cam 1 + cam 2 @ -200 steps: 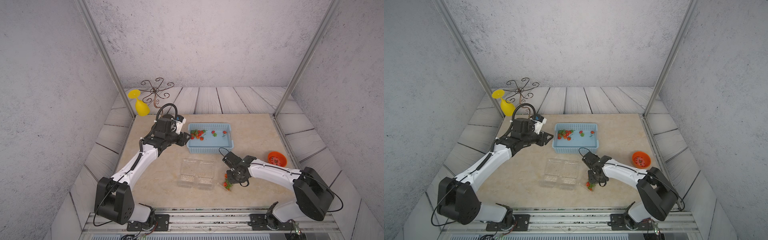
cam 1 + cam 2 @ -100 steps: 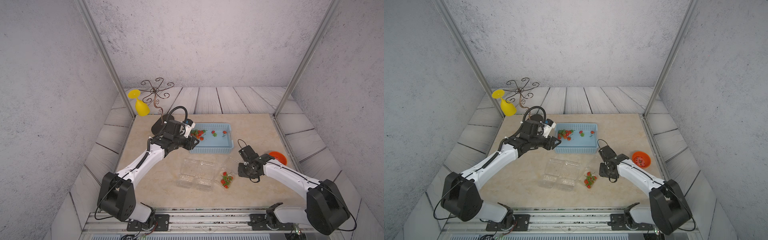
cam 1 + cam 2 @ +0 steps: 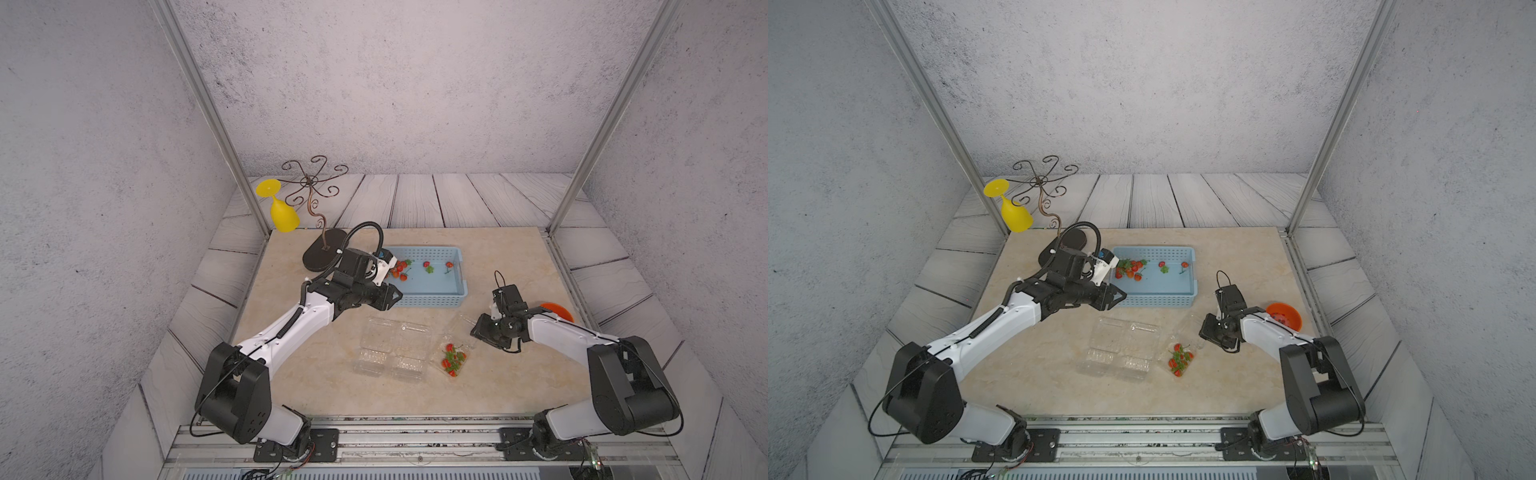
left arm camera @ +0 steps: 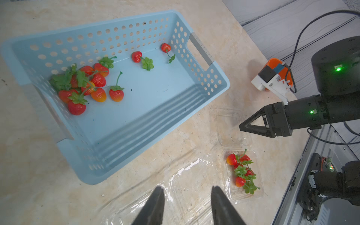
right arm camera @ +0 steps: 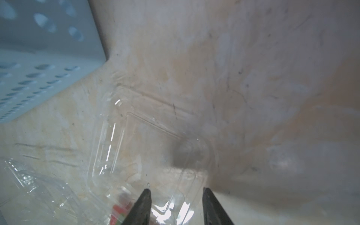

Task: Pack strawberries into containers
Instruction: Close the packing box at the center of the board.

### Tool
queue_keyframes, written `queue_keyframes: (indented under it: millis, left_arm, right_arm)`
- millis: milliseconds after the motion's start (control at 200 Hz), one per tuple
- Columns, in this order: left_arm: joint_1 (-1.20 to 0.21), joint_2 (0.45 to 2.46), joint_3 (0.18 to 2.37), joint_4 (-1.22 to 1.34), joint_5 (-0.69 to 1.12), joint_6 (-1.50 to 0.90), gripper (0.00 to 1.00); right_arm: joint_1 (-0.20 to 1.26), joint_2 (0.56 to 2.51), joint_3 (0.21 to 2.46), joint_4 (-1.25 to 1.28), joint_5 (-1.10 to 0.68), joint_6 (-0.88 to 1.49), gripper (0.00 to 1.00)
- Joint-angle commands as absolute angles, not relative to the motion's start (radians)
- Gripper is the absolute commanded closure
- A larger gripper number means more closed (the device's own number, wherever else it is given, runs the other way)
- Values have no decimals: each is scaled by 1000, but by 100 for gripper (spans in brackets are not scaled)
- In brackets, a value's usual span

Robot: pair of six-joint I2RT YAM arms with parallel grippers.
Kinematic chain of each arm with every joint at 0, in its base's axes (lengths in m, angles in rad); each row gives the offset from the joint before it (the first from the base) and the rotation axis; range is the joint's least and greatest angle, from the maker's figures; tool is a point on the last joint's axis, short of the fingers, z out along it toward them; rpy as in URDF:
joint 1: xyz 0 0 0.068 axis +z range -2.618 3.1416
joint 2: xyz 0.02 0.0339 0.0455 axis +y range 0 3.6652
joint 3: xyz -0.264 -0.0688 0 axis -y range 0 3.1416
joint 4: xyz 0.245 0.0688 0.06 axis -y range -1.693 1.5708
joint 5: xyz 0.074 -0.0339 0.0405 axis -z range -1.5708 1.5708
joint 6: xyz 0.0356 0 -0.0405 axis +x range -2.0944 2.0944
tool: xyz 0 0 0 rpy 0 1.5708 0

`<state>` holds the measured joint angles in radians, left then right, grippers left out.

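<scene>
One container (image 4: 230,190), lid open, is loaded with a few strawberries (image 3: 453,359), at 3 o'clock of two empty containers (image 3: 392,347). Most berries (image 3: 399,269) are left in the basket (image 3: 432,297) at 12 o'clock. The left tool (image 4: 187,189) and right tool (image 5: 176,190) are released, with nothing grasped.

Orange bowl (image 3: 557,310), at right, sits mostly hidden behind right arm (image 3: 561,338); contents too small to tell. Right wrist view: strawberries (image 5: 119,210) just a red blur, cut off at pic's edge; container (image 5: 148,155) outline visible.
</scene>
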<state>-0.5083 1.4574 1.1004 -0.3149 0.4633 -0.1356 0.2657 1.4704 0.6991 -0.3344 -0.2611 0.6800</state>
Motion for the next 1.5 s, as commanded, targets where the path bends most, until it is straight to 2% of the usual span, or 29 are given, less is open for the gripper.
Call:
queue_keyframes:
  millis: [0,165,480,1026,1221,1401,1496]
  left_arm:
    - [-515,1452,1089,-321,462,-125,57]
    - [-515,1471,1093,-309,472,-131,57]
    - [-515,1482,1097,-281,479,-149,57]
    - [-518,1524,1105,-222,490,-188,57]
    - [-518,1524,1103,-225,483,-184,57]
    - [-518,1525,1106,-229,483,-180,57]
    - [-518,1522,1105,-232,482,-178,57]
  right_arm:
    - [259,1507,681,-279,-300,696,55]
    - [254,1544,677,-234,-308,704,57]
    - [236,1485,678,-249,-265,668,75]
    - [215,1408,701,-304,-243,603,87]
    - [214,1416,669,-307,-241,610,86]
    - [213,1450,679,-286,-257,626,77]
    - [213,1472,692,-276,-262,627,75]
